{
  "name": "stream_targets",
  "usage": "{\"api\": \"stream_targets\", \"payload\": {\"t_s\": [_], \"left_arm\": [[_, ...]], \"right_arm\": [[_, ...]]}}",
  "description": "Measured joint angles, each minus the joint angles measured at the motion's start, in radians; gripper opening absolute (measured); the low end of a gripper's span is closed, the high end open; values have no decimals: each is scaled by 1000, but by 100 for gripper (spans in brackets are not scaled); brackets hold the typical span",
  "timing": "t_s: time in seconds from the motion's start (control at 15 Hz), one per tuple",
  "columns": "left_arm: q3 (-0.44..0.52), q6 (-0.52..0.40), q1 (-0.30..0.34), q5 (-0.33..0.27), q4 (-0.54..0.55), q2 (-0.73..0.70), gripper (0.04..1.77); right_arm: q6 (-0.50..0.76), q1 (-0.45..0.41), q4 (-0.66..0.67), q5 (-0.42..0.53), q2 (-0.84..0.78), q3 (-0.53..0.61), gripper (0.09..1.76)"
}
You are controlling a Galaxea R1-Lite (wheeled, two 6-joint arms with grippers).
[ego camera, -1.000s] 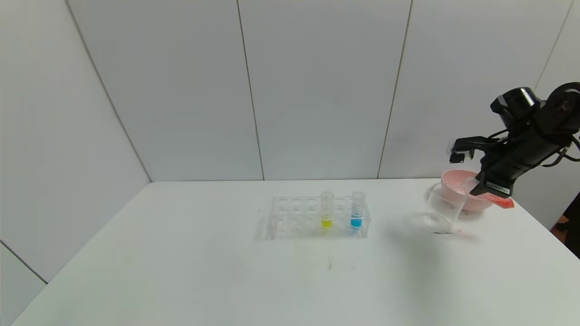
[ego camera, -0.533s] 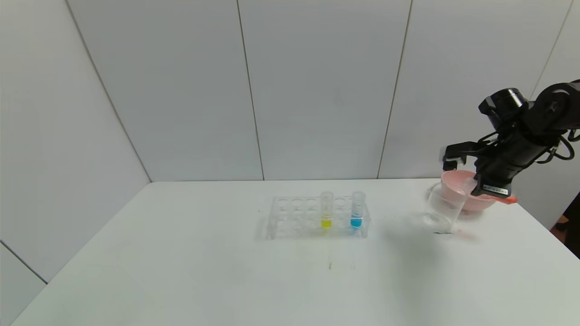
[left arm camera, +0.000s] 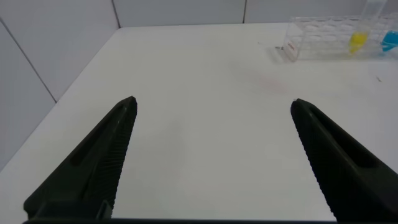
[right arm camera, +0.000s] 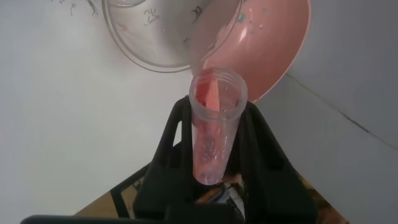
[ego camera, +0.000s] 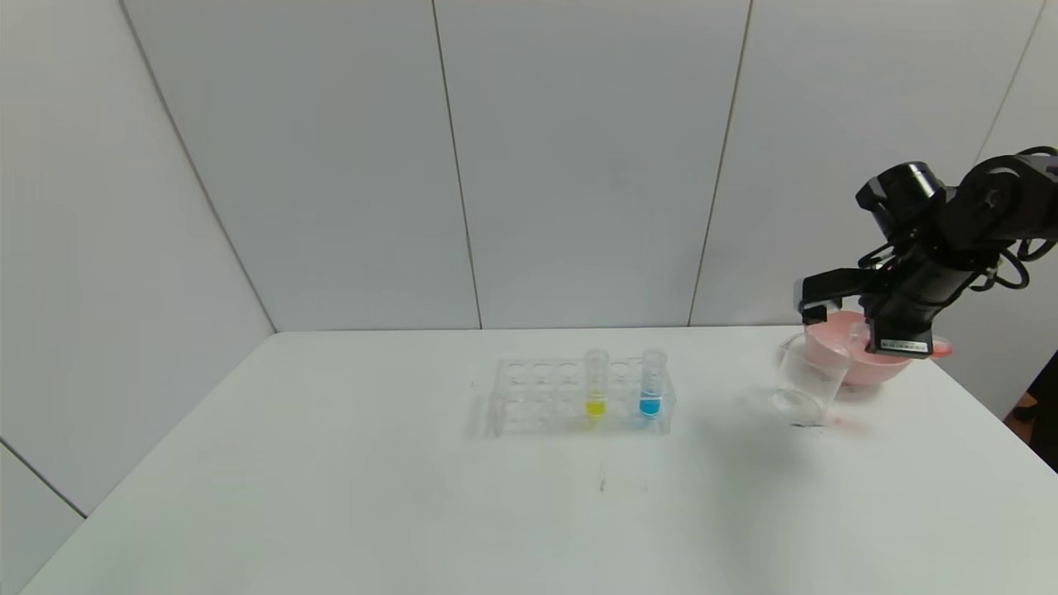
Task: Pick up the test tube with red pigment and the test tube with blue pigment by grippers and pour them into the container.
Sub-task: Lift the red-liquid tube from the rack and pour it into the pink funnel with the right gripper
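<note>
My right gripper point(ego camera: 897, 340) is shut on the test tube with red pigment point(ego camera: 940, 350), which lies almost level at the far right of the table. In the right wrist view the tube point(right arm camera: 214, 130) sits between the black fingers point(right arm camera: 174, 134). Red liquid streaks its inner wall, and its mouth points at the rim of the container point(right arm camera: 163, 38), a clear beaker point(ego camera: 806, 378). The test tube with blue pigment point(ego camera: 650, 385) stands upright in the clear rack point(ego camera: 537, 397). My left gripper point(left arm camera: 213, 112) hangs open over bare table, away from the rack point(left arm camera: 320, 38).
A pink bowl point(ego camera: 868, 368) stands right behind the beaker, under my right gripper, and shows beyond the tube mouth point(right arm camera: 270, 43). A tube with yellow liquid point(ego camera: 596, 385) stands in the rack left of the blue one. The table's right edge runs close behind the bowl.
My right gripper has turned almost in place. The red tube has tipped from slanting down to nearly level, its mouth staying by the beaker and bowl. Rack and left gripper are unmoved.
</note>
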Motion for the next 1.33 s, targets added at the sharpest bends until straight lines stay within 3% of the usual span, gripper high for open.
{"api": "stream_targets", "payload": {"t_s": [0.53,1.0,1.33], "left_arm": [[0,0,0,0,0,0,176],[0,0,0,0,0,0,176],[0,0,0,0,0,0,176]], "right_arm": [[-109,14,-34,-39,12,0,50],[-285,69,-126,-234,5,0,50],[-322,94,-116,-269,4,0,50]]}}
